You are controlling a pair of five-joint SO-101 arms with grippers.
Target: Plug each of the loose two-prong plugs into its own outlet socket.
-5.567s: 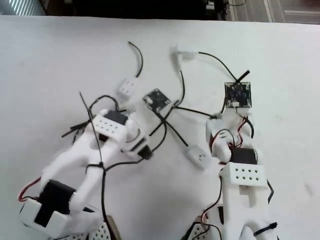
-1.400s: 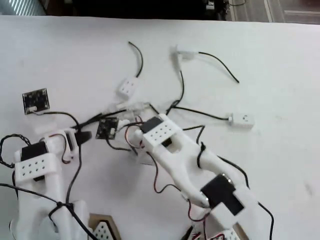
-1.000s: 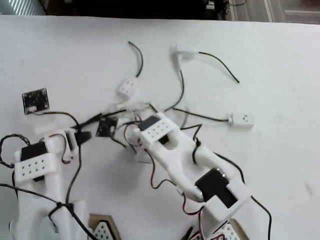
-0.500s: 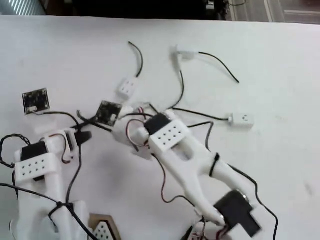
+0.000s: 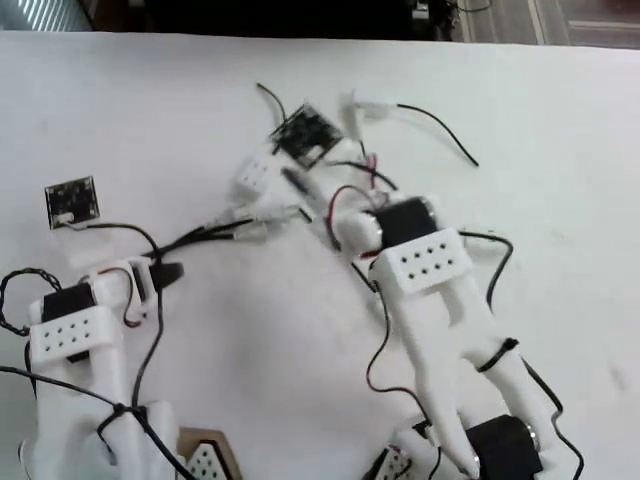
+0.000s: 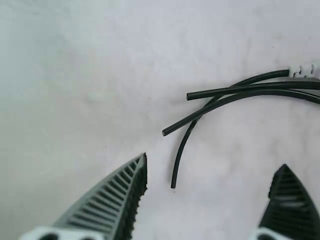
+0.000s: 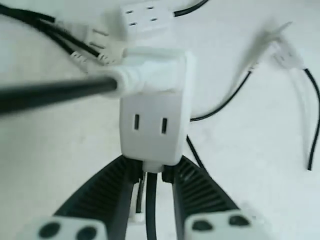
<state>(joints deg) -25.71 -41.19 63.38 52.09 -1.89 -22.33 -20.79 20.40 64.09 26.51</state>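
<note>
On the white table (image 5: 120, 100), the left hand (image 6: 214, 160) hangs wide open above loose black cable ends (image 6: 195, 121). The right arm has swung rightward since half a second ago, and the small dark circuit board (image 5: 305, 135) now lies farther back. The wrist view shows what the high view hides: the right hand (image 7: 151, 167) is clamped on a white two-slot outlet socket (image 7: 152, 125).

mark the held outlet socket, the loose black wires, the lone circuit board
outlet socket (image 7: 150, 124): right wrist view, face between slots.
black wires (image 6: 199, 115): left wrist view, where two cross.
circuit board (image 5: 71, 201): high view, board centre.
</note>
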